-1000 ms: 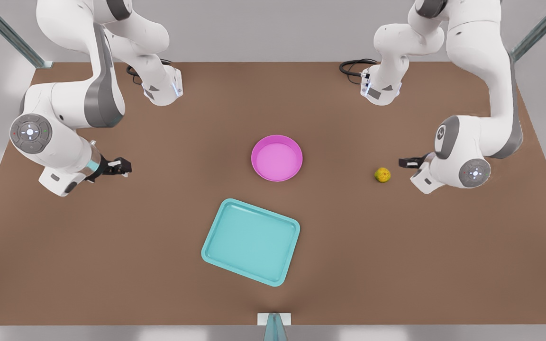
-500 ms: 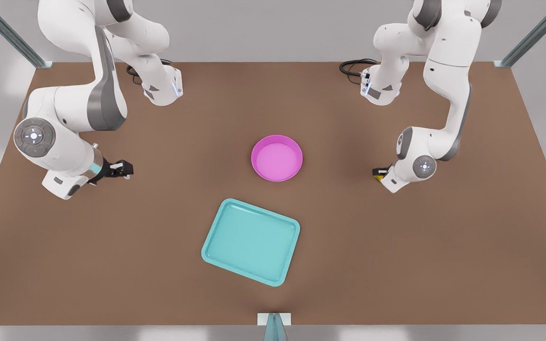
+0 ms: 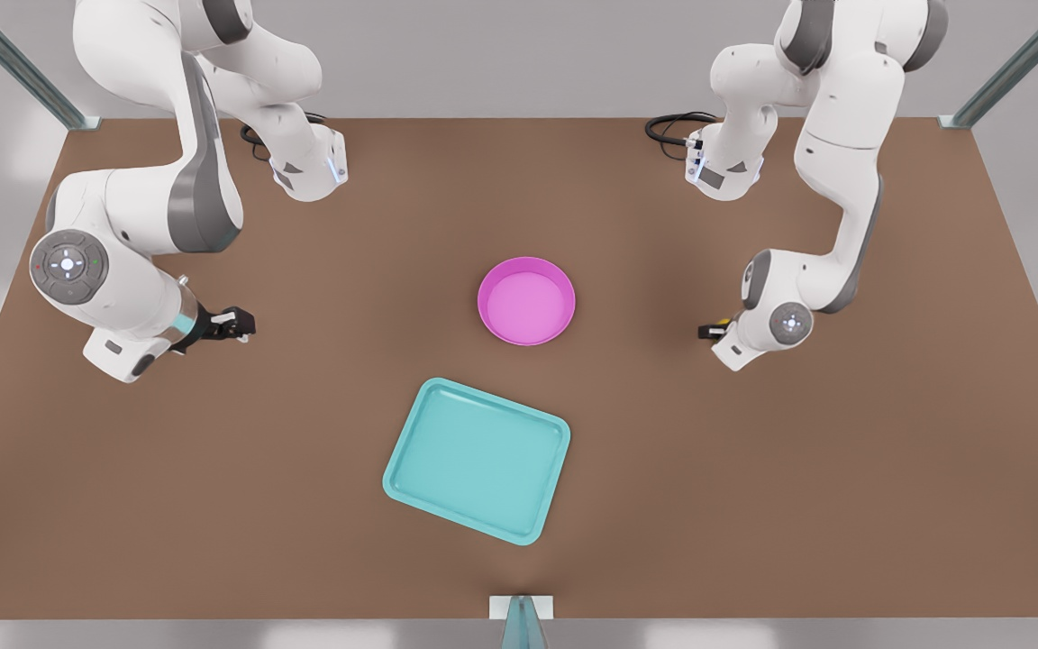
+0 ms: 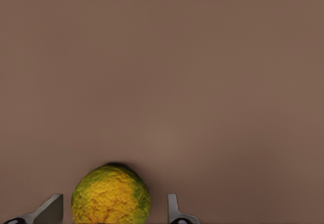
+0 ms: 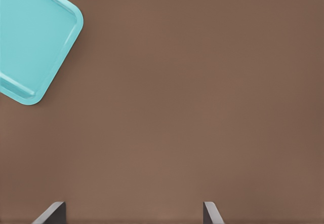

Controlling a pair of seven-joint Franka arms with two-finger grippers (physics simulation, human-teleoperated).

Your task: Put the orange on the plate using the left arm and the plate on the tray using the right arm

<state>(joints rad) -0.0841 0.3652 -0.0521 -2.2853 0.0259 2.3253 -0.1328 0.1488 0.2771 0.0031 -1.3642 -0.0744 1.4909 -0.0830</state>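
Brown and bare, the desk stretches between grey walls, with an arm mounted at each far corner. Near its middle sits the pink plate, and the teal tray lies apart from it, toward the camera, turned at a slant.

On the front view's right, the left arm is bent low, and its left gripper is down at the desk surface, well to the side of the plate. From that camera the orange is little more than a yellow sliver behind the black gripper. The left wrist view gives what the front view hides: the orange rests on the desk between the two spread fingers, with a gap on either side, so nothing pinches it yet.

On the front view's left, the right arm waits with its right gripper held above the desk, far from plate and tray. Its fingers look close together from the front, but the right wrist view shows the fingertips spread wide with bare desk between them, and a corner of the tray farther off.
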